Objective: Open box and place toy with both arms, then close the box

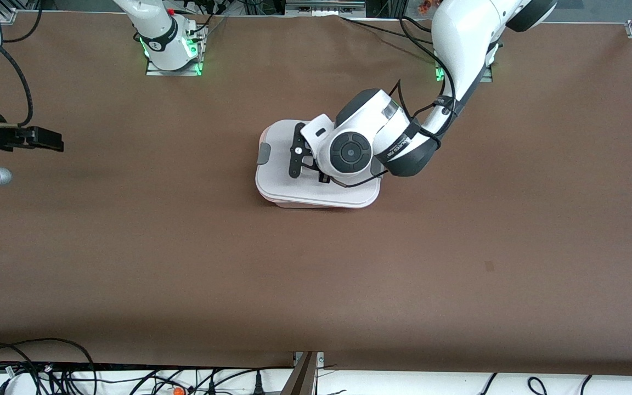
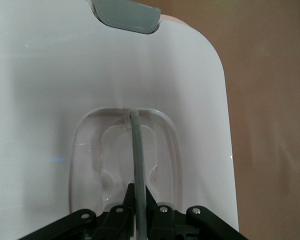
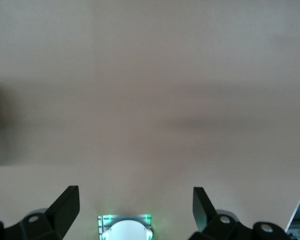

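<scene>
The box (image 1: 294,189) stands in the middle of the table with its white lid (image 2: 50,75) on. A grey end clip (image 1: 263,154) shows at the end toward the right arm, and also in the left wrist view (image 2: 125,15). My left gripper (image 1: 324,176) is down on the lid's recessed centre. In the left wrist view it (image 2: 138,192) is shut on the thin grey handle (image 2: 136,145), which stands up out of the recess. My right gripper (image 1: 41,140) is moving, open and empty, over bare table at the right arm's end; its fingers (image 3: 67,205) stand wide apart. The toy is out of view.
The brown table mat (image 1: 316,285) is bare around the box. The right arm's base (image 1: 170,46) and the left arm's base stand along the table's edge farthest from the front camera. Cables lie along the edge nearest that camera (image 1: 74,376).
</scene>
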Available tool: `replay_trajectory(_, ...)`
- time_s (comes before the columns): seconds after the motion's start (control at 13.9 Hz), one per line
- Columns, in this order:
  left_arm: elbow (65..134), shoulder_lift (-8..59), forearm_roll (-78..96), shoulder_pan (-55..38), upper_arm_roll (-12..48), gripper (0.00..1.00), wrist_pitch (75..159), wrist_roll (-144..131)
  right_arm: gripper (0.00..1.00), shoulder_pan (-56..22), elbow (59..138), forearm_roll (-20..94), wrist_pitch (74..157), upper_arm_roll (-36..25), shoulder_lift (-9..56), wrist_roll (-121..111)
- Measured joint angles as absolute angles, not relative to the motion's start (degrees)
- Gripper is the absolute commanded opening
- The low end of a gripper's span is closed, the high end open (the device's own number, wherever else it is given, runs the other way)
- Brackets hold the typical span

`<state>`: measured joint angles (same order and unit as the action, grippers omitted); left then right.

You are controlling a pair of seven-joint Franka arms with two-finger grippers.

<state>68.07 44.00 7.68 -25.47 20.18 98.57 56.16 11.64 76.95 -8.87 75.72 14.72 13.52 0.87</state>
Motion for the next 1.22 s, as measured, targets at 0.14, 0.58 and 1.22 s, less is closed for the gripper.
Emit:
replay_trajectory(0.14,68.27,44.08,7.68,-26.14,20.11,0.0,100.01,55.92,1.0,7.95,80.14,-8.85,75.75,9.4,10.69,-1.18)
replay_trajectory(0.58,69.78,44.2,6.91,-26.45,19.8,0.0,101.61,55.8,1.0,0.06,84.05,-7.97,76.82,-0.39,8.05,-3.77)
replay_trajectory(1.22,69.83,44.02,5.53,-26.48,19.83,0.0,99.84,51.71,1.0,-0.25,85.54,-4.07,77.78,-0.82,1.15,-4.82)
